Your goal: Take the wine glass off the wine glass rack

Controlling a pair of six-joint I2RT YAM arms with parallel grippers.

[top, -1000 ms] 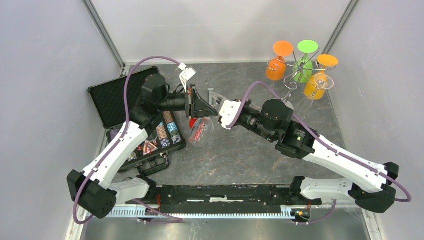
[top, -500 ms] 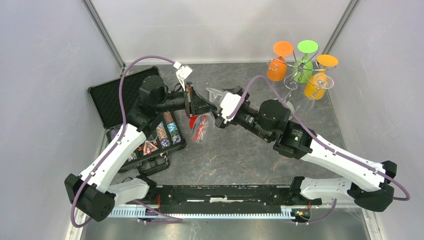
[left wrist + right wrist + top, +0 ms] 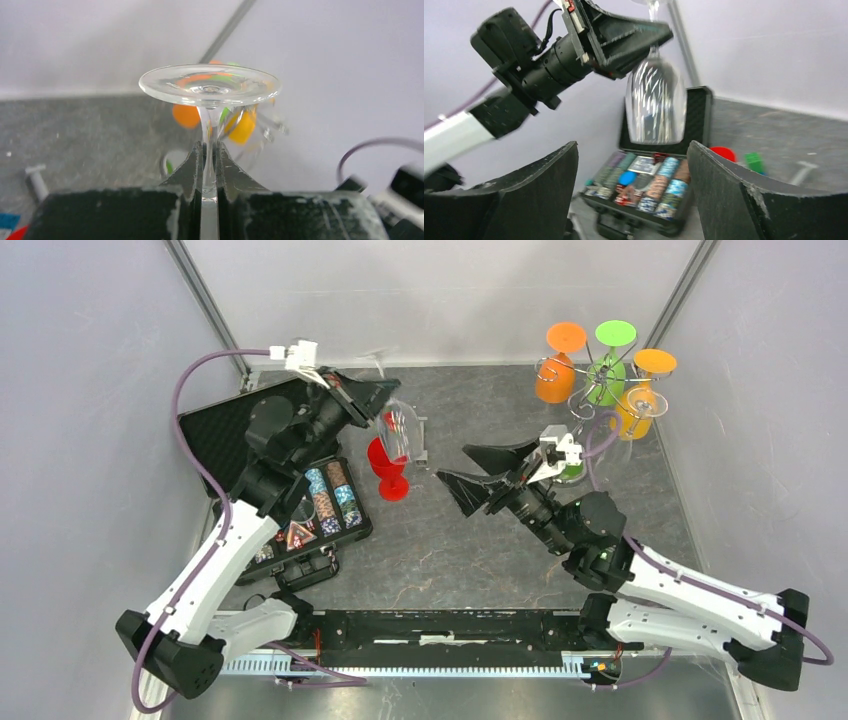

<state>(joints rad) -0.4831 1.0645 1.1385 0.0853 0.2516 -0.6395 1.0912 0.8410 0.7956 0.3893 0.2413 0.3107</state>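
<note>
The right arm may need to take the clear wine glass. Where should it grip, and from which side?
Probably the clear wine glass by its bowl, hanging mouth-down under the left pincer shut on its stem. Come level from the right, open right pincer straddling the bowl's widest part.

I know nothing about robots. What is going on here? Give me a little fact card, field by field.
Left claw: shut on the stem of a clear wine glass, held foot up and bowl down
Right claw: open, holding nothing, apart from the glass
Rack: thin silver wire wine glass rack, far right corner
On the rack: orange glass, green glass, yellow-orange glass, all hanging foot up
Left side of table: open black case of poker chips
</note>
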